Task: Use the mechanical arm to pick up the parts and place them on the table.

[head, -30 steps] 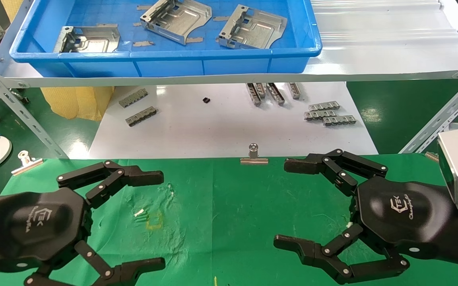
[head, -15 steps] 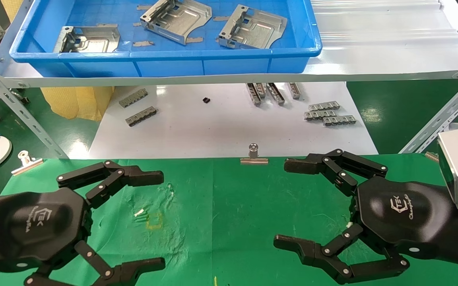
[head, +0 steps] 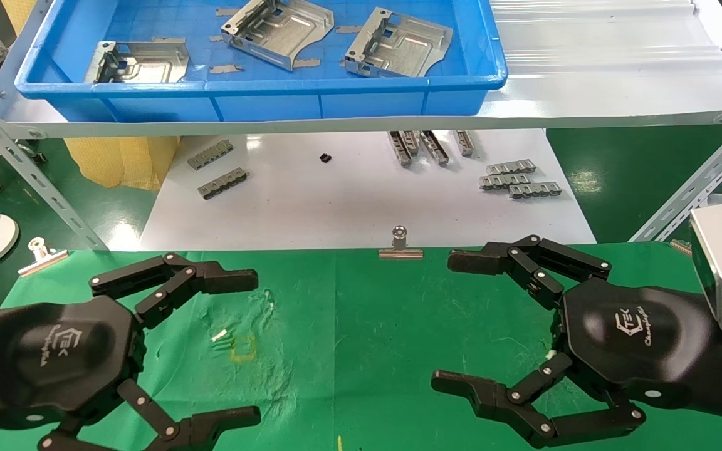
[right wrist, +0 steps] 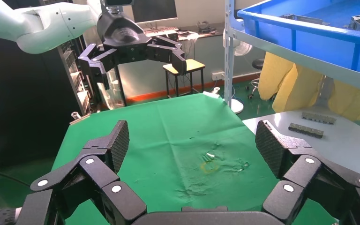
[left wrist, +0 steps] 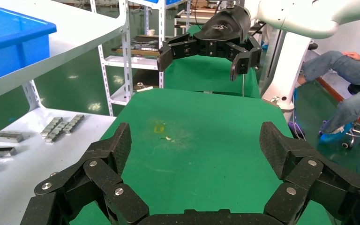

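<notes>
Three silvery stamped metal parts lie in the blue tray (head: 261,84) on the upper shelf: one at the left (head: 138,62), one in the middle (head: 279,28), one at the right (head: 398,44). My left gripper (head: 245,347) hovers open and empty over the left side of the green table (head: 361,338). My right gripper (head: 452,322) hovers open and empty over its right side. The two face each other across the table. Each wrist view shows its own open fingers (left wrist: 117,145) (right wrist: 117,140) over bare green cloth, with the other gripper (left wrist: 206,47) (right wrist: 131,51) far off.
A white sheet (head: 361,194) beyond the table holds several small grey ribbed strips (head: 517,178) (head: 217,169). Silver binder clips (head: 400,244) (head: 41,254) grip the cloth's far edge. Slanted shelf struts (head: 29,169) (head: 699,181) stand at both sides. A faint yellow mark (head: 243,347) is on the cloth.
</notes>
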